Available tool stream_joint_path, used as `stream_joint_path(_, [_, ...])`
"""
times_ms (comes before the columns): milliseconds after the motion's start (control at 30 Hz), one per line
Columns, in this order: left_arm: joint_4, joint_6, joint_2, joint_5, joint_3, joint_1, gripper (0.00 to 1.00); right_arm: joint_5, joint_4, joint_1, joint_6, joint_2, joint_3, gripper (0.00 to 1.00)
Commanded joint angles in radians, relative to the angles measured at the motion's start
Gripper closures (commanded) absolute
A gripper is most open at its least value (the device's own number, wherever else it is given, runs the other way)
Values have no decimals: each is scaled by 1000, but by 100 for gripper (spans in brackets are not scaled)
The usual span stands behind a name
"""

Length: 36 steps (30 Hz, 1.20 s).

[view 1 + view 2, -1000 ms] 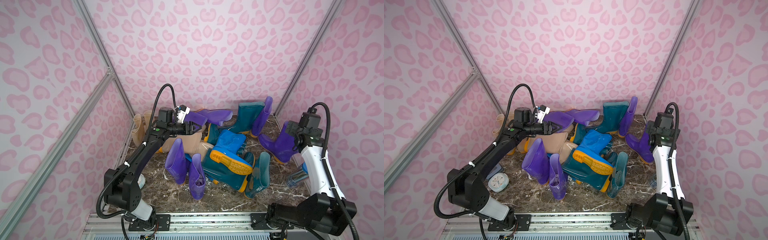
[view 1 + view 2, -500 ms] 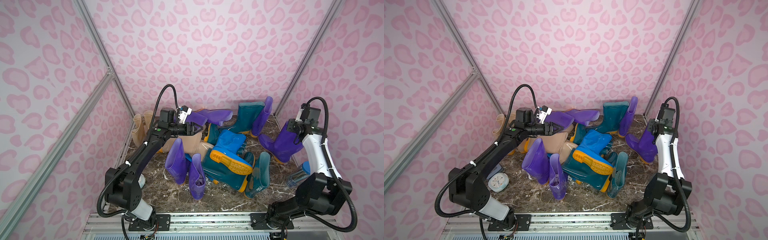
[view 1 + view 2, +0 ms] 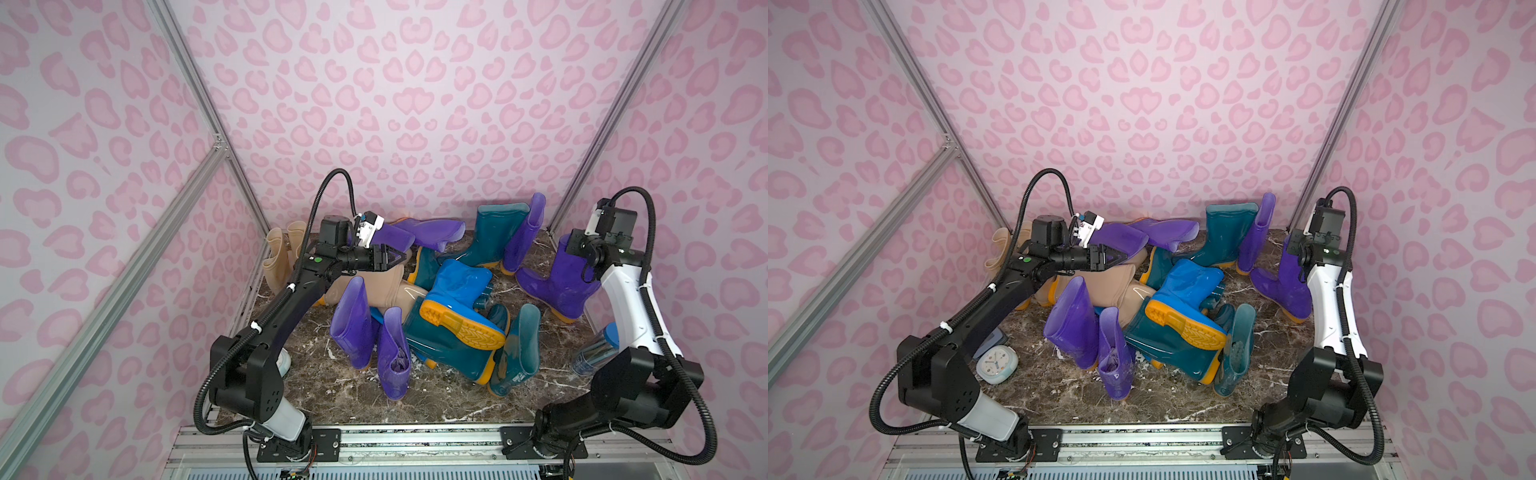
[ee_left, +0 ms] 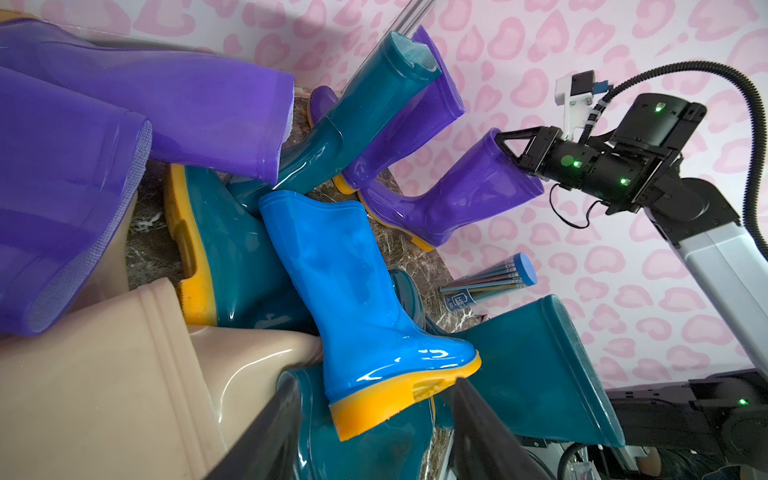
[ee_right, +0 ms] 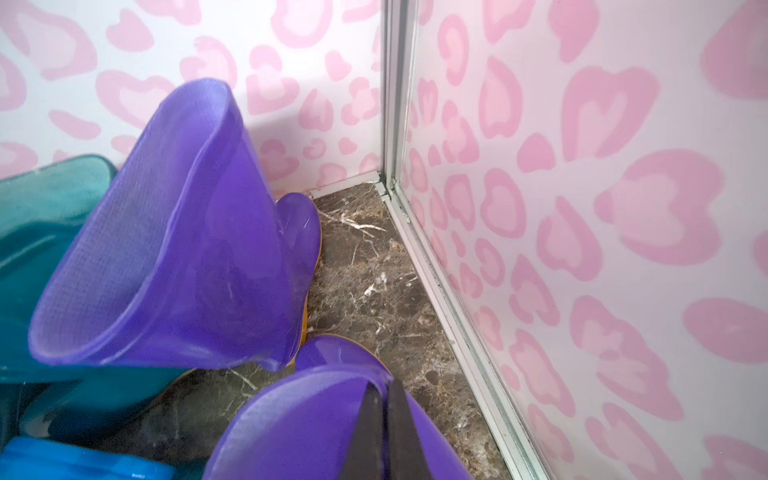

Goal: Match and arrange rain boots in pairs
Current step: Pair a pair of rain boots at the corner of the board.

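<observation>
The right end effector [image 4: 509, 147] is clamping the shaft rim of a purple rain boot [image 4: 461, 199], which is leaning well to the right of the blue boot [image 4: 345, 291]. The left end effector [image 3: 395, 258] is hovering, jaws apart, just left of the blue boot.
</observation>
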Motion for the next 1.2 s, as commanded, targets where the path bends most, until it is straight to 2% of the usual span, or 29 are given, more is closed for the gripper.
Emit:
stream_joint_path(0, [14, 18, -5, 1, 3, -1, 40, 80, 26, 0, 36, 37, 67, 100])
stream_joint_path(233, [15, 17, 0, 2, 6, 0, 41, 78, -11, -5, 45, 80, 163, 100])
stream_joint_path(500, [23, 7, 17, 10, 4, -1, 41, 8, 62, -13, 91, 268, 283, 100])
stream_joint_path(700, [13, 18, 13, 1, 6, -2, 41, -17, -51, 11, 34, 398, 449, 100])
stream_joint_path(800, [12, 20, 7, -1, 7, -1, 41, -22, -29, 28, -19, 382, 447, 100])
stream_joint_path(933, [11, 20, 10, -2, 7, -1, 41, -85, 45, 30, -38, 323, 376, 100])
stream_joint_path(1033, [13, 19, 17, 1, 7, 0, 41, -82, 70, 28, -40, 283, 332, 100])
stream_joint_path(1167, [14, 16, 21, 5, 9, 0, 41, -79, 51, -1, -41, 309, 326, 100])
